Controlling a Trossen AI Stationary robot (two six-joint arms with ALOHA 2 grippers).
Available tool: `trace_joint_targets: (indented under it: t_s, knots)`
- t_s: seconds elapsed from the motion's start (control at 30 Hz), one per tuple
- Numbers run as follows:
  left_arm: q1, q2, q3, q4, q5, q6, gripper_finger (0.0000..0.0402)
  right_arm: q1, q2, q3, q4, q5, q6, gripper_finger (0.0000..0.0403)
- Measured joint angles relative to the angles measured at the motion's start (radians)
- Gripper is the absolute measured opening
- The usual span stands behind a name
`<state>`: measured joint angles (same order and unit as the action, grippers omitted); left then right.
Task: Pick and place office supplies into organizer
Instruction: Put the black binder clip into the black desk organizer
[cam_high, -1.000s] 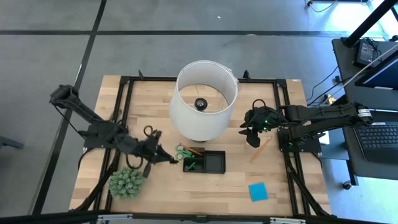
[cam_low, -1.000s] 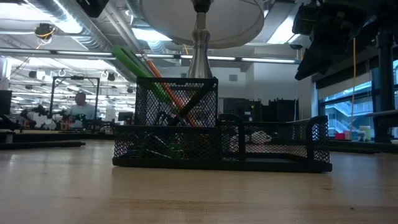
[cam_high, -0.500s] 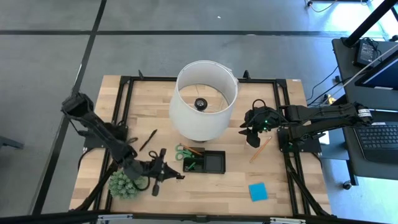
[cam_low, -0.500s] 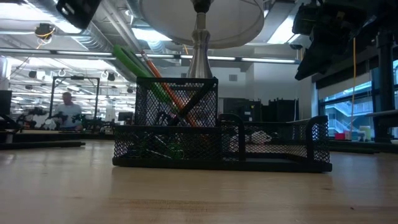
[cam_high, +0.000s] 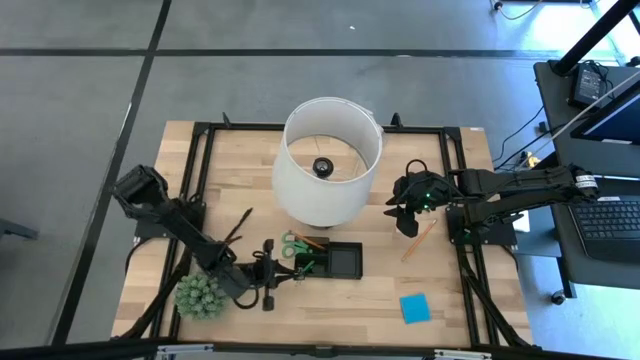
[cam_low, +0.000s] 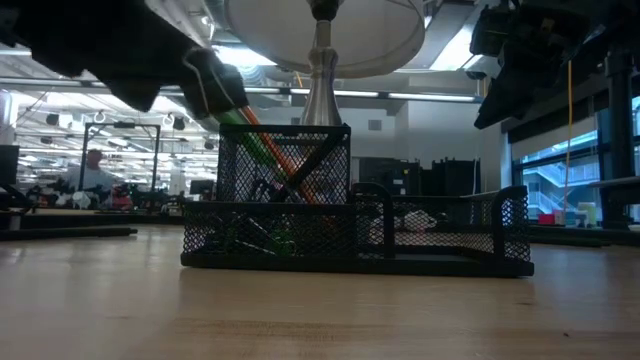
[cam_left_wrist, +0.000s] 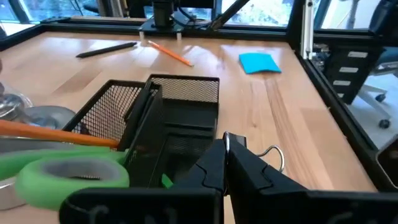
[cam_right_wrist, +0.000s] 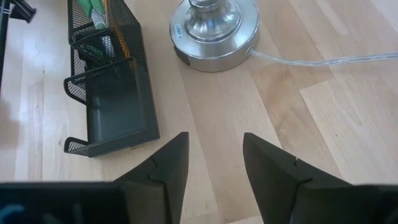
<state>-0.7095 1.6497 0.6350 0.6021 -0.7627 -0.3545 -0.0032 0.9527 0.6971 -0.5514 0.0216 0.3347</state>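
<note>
The black mesh organizer (cam_high: 330, 262) stands on the table in front of the lamp. Green-handled scissors (cam_left_wrist: 68, 171) and an orange pencil (cam_left_wrist: 56, 134) lean out of its taller left compartment. My left gripper (cam_high: 288, 276) is just left of the organizer, shut on a small dark clip (cam_left_wrist: 258, 168). My right gripper (cam_high: 405, 215) hangs open over the table to the right of the lamp, holding nothing. On the table lie a dark pen (cam_high: 237, 225), an orange pencil (cam_high: 420, 240) and a blue sticky-note pad (cam_high: 414, 308). My left gripper pinches the small dark clip between its two shut fingers, and the clip's wire handle (cam_left_wrist: 274, 157) sticks out beside the fingertips. The fingers come from the table's left, slanting a little downward. The clip is clear of the table, next to the organizer's left end.
The big white lampshade (cam_high: 330, 160) stands over the table's far middle, its metal base (cam_right_wrist: 214, 31) just behind the organizer. A spiky green plant ball (cam_high: 200, 295) sits at the near left, close under my left arm. A bare wooden table lies in front of the organizer.
My left gripper has gone down and toward the table's near edge and right, ending beside the organizer's left end. It has stayed shut. In the low view its dark arm has come into the picture at the upper left.
</note>
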Motion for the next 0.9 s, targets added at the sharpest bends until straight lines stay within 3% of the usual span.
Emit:
trace_joint_targets:
  t_s: [0.63, 0.9]
  knots:
    - [0.082, 0.141, 0.000, 0.014, -0.006, 0.001, 0.0003, 0.000, 0.000, 0.000, 0.002, 0.000, 0.004, 0.0154]
    - [0.092, 0.154, 0.000, 0.015, 0.004, -0.071, 0.0004, 0.000, 0.000, 0.000, 0.002, 0.001, 0.003, 0.0154]
